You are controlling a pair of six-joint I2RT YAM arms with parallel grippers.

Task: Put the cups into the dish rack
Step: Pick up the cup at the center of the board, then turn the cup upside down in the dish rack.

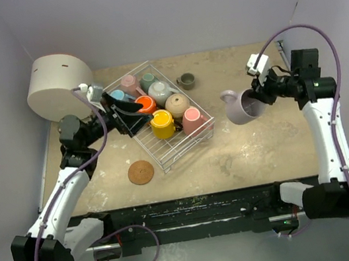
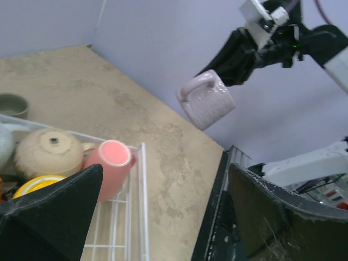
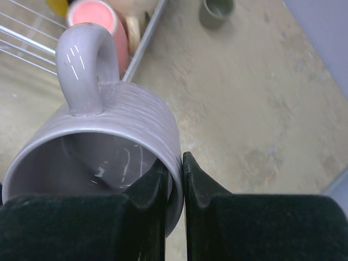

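We hold the lilac mug (image 3: 103,147) in the right gripper (image 3: 175,163). Its jaws are pinched nearly together on the mug's wall, one finger inside the rim and one outside. This rim grip leaves the handle free; we judge that it lets the wrist tip the mug over for placement. The mug hangs in the air to the right of the dish rack (image 1: 171,150), well apart from it.

The left gripper (image 2: 163,212) hovers over the rack's left side with its jaws spread wide and nothing between them. We judge it is clear of the open slots on the near side.

Eight cups sit in the rack, most base-up or tipped so they can drain. One olive-grey cup (image 1: 186,81) stands upright on the table (image 1: 258,150) just beyond the rack, not yet loaded.

The tabletop is mottled beige. It also carries a cork coaster (image 1: 141,172) and a large white container (image 1: 58,86). Plain pale walls enclose it on three sides.
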